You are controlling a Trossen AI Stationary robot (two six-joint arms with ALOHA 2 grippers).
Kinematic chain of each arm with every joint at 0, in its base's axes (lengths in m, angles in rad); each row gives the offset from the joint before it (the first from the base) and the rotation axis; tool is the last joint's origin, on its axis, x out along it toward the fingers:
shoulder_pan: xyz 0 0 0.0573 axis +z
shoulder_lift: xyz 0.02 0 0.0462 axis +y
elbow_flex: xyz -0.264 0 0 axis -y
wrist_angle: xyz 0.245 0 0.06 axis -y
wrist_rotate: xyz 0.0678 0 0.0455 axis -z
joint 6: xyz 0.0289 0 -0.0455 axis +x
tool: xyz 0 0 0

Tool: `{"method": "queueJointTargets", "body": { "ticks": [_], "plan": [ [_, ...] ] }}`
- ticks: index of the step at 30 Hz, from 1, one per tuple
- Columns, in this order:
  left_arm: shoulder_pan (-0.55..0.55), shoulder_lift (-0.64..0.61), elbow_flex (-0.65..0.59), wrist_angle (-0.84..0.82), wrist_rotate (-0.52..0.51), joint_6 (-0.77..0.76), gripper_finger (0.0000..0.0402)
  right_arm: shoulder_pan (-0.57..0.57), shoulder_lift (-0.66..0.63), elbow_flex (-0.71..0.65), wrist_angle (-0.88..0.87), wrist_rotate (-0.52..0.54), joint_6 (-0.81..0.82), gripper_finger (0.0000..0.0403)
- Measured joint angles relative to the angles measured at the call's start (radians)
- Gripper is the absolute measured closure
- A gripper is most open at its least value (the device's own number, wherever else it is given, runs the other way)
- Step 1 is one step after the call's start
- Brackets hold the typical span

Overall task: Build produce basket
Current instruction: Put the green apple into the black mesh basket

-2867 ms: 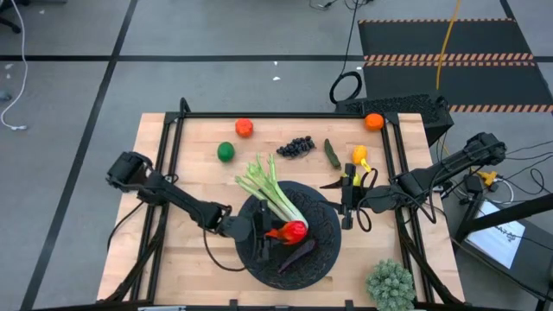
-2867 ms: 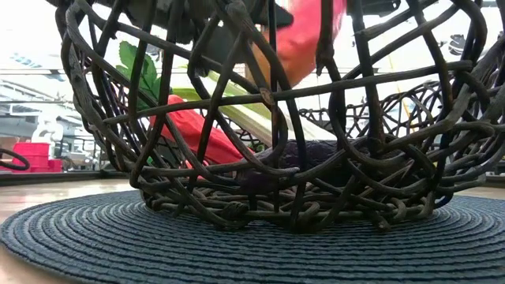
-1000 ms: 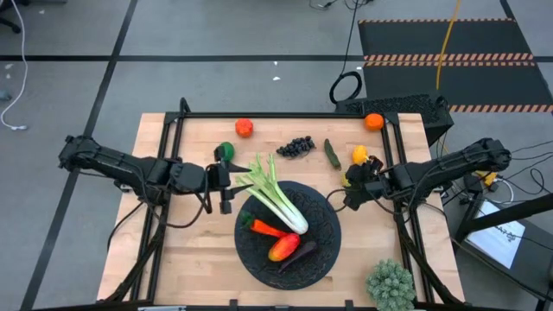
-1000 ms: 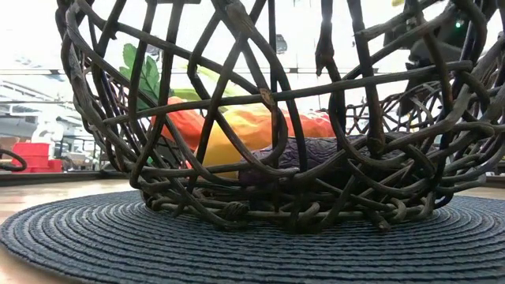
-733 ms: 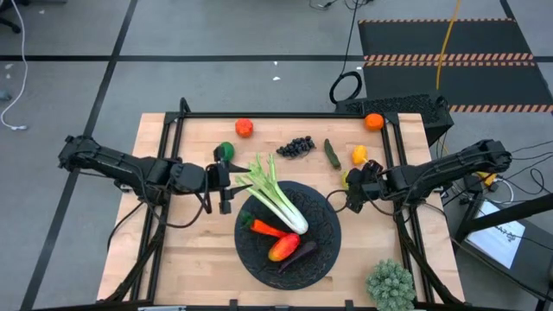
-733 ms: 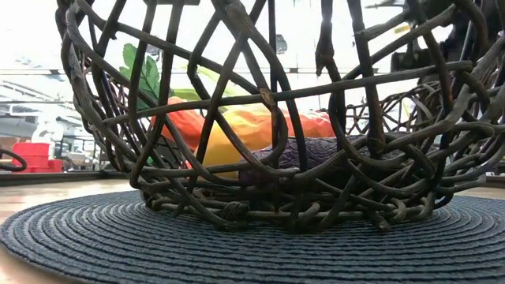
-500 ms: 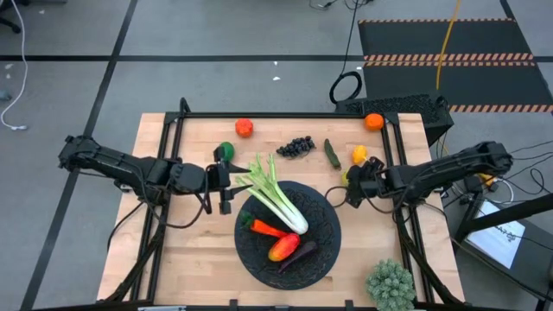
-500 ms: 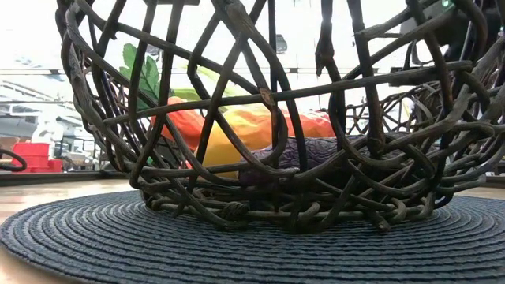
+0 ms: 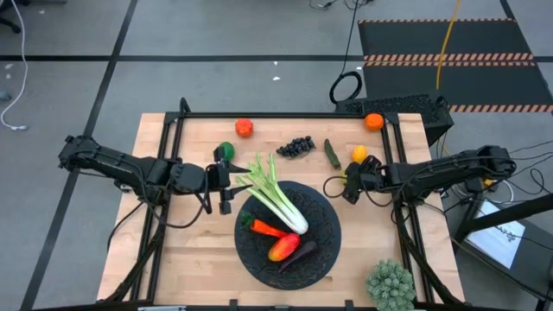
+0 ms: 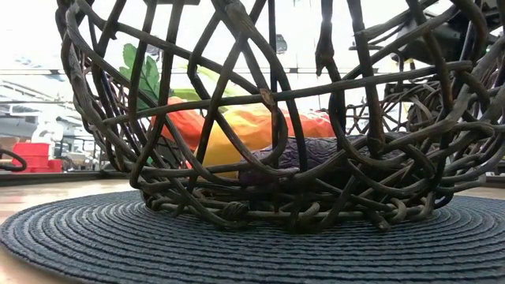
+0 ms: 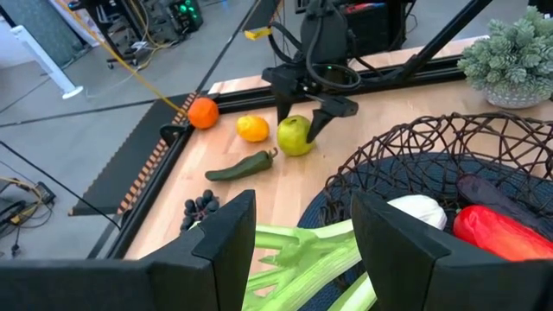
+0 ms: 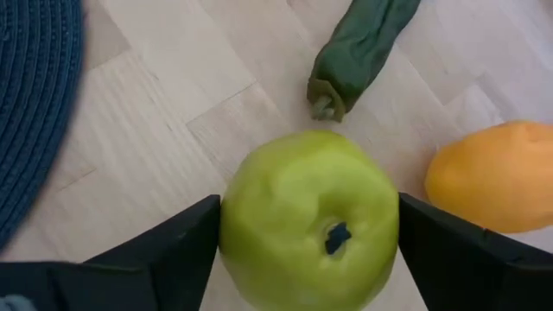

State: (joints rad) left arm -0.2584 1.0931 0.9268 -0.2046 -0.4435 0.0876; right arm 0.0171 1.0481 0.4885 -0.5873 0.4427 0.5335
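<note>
The black woven basket (image 9: pixel 321 226) stands on a round blue mat at the table's near middle. In it lie the leek (image 9: pixel 278 197), carrot (image 9: pixel 263 228), red pepper (image 9: pixel 282 250) and eggplant (image 9: pixel 301 254). My left gripper (image 9: pixel 226 192) hovers open at the basket's left rim, above the leek's green leaves (image 11: pixel 298 259), with nothing between its fingers. My right gripper (image 9: pixel 348 183) is open to the right of the basket, pointing steeply down. Its fingers stand on either side of a green apple (image 12: pixel 308 229), which rests on the table. My right gripper comes at the green apple (image 11: pixel 295 136) slanting from above. One finger (image 12: pixel 173 250) stands at each of its two sides. Whether the fingers touch the apple I cannot tell. The apple sits on the table, stem end up.
On the far half of the table lie a tomato (image 9: pixel 244 128), a lime (image 9: pixel 225 150), dark grapes (image 9: pixel 298 145), a pickle (image 9: pixel 333 153), a lemon (image 9: pixel 359 154) and an orange (image 9: pixel 373 121). A spiky pale-green clump (image 9: pixel 389 283) stands at the near right corner.
My right gripper has sunk toward the table and shifted a little toward the far edge, onto the green apple, so that its fingers now flank it. The red pepper, which my left gripper held at the basket, now lies in it.
</note>
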Motion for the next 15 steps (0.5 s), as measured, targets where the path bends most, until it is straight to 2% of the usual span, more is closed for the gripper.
{"method": "queueJointTargets", "body": {
  "ticks": [6, 11, 15],
  "plan": [
    [0.0, 0.0, 0.0, 0.0, 0.0, -0.01, 0.0211, -0.002, -0.006, -0.001, 0.018, -0.036, 0.027, 0.0103],
    [0.0, 0.0, 0.0, 0.0, 0.0, -0.014, 0.021, 0.0, -0.038, 0.041, 0.029, -0.194, 0.086, 0.0102],
    [0.0, 0.0, 0.0, 0.0, 0.0, -0.015, 0.0211, -0.001, -0.085, 0.103, 0.034, -0.269, 0.121, 0.0105]
  ]
}}
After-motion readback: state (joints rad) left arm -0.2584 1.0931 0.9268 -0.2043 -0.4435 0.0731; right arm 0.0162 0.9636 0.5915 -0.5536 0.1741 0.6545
